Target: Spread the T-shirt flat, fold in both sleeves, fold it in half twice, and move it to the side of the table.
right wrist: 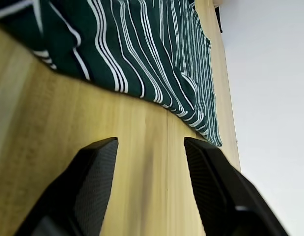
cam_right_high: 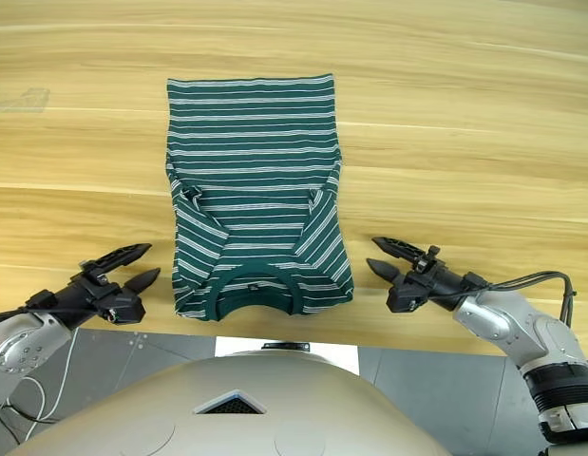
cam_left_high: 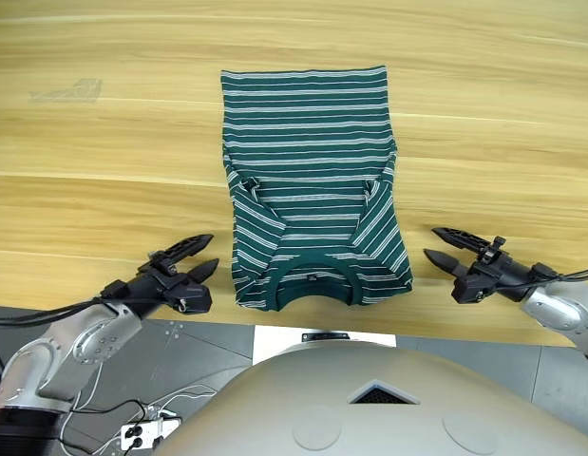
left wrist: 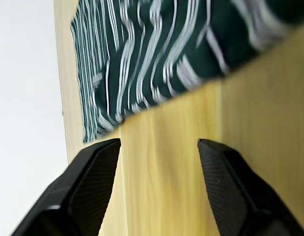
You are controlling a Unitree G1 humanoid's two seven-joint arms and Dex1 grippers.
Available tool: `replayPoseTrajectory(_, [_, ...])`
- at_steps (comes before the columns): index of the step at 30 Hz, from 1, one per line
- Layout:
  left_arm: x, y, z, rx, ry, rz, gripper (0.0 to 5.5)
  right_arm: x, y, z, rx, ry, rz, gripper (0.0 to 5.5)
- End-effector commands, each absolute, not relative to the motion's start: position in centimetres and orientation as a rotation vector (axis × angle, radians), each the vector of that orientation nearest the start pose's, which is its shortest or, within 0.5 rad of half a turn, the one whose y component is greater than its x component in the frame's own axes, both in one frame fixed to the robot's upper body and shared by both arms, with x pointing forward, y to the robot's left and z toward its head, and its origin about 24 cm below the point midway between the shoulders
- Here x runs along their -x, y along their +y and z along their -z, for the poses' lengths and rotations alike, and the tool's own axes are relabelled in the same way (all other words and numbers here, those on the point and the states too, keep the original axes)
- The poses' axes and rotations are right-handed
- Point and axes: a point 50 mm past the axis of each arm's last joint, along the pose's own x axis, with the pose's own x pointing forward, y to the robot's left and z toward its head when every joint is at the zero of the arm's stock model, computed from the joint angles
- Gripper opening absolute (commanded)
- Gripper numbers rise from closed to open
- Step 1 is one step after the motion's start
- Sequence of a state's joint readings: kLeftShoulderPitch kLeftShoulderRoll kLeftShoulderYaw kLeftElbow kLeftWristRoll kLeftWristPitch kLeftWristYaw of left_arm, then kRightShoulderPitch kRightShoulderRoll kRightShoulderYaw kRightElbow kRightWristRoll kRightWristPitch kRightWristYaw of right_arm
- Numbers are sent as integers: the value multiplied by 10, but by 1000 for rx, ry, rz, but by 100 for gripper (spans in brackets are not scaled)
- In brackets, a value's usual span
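Near collar end of shirt (cam_left_high: 311,171), left gripper (cam_left_high: 212,251) hangs just left of it, fingers wide apart, holding nothing. On other side, right gripper (cam_left_high: 430,241) just right of shirt, fingers wide apart too, holding nothing. Shirt lies flat on table (cam_left_high: 104,142), sleeves folded in, collar close, bottom edge far.

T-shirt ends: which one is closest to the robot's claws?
The collar end, with the dark green neckband, lies between the left gripper and right gripper. The straight hem end is far across the table.
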State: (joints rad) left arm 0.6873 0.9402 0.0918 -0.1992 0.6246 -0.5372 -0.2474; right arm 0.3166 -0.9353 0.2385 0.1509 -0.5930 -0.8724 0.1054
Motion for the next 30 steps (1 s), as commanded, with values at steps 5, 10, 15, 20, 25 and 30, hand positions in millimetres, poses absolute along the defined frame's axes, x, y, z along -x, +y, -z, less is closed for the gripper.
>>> replayPoseTrajectory(5, [-65, 228, -39, -1316, 208, 1413, 294, -109, -235, -8, 1224, -8, -1379, 251])
replayPoseTrajectory(10, [-76, 210, -38, -1289, 111, 1543, 294, -109, -227, -15, 1215, -41, -1456, 251])
replayPoseTrajectory(15, [-86, 206, -27, -1278, 99, 1571, 294, -105, -223, -16, 1185, -46, -1480, 251])
replayPoseTrajectory(20, [-93, 208, -18, -1282, 113, 1543, 294, -105, -217, -11, 1164, -52, -1475, 251])
replayPoseTrajectory(25, [-100, 218, -16, -1287, 152, 1461, 294, -104, -218, -7, 1155, -37, -1470, 251])
replayPoseTrajectory(30, [-85, 230, -27, -1238, 208, 1405, 294, -105, -223, -9, 1170, -22, -1466, 251])
